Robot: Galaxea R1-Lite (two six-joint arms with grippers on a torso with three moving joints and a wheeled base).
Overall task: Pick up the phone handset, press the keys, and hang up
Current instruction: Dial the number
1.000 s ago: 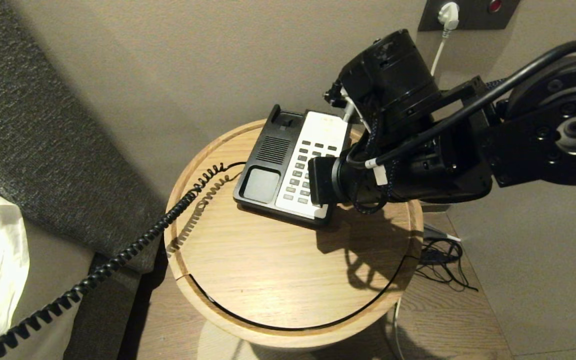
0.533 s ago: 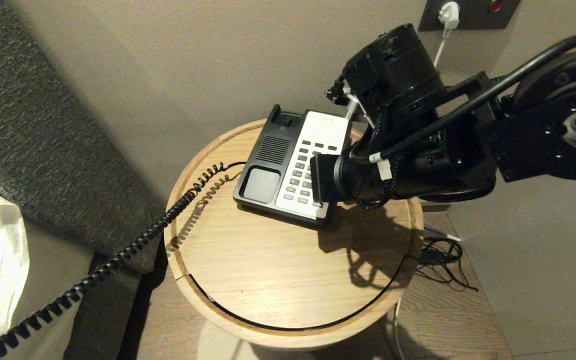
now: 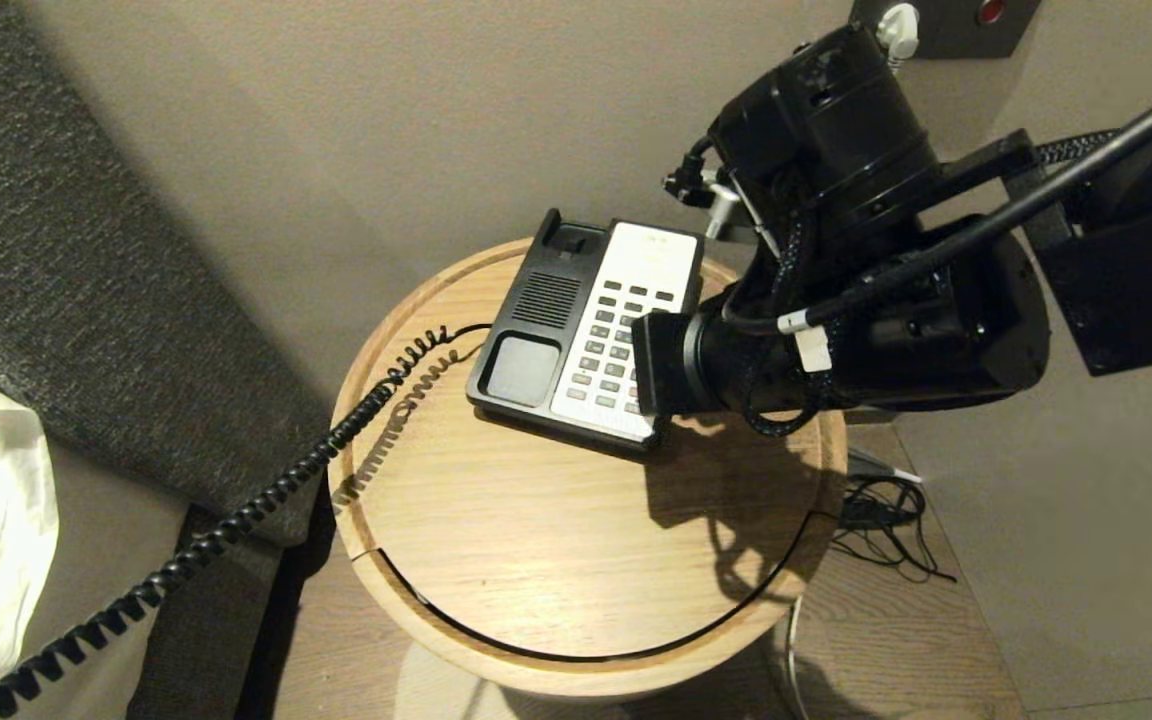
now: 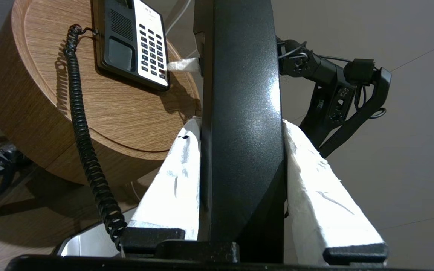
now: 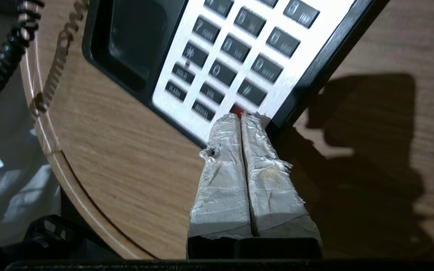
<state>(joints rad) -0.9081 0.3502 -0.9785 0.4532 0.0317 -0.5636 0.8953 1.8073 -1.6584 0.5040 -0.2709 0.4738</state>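
Left wrist view shows the phone handset point(image 4: 239, 124), long, black and shiny, standing straight from six to twelve o'clock. The left hand point(image 4: 241, 158) squeezes it between white pads. The right hand point(image 5: 241, 117), pressed shut, touches the phone base point(image 5: 288, 75) on the table point(image 5: 126, 169).

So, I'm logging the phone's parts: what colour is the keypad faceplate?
The keypad faceplate is silvery white with dark keys; the right wrist view shows it best.
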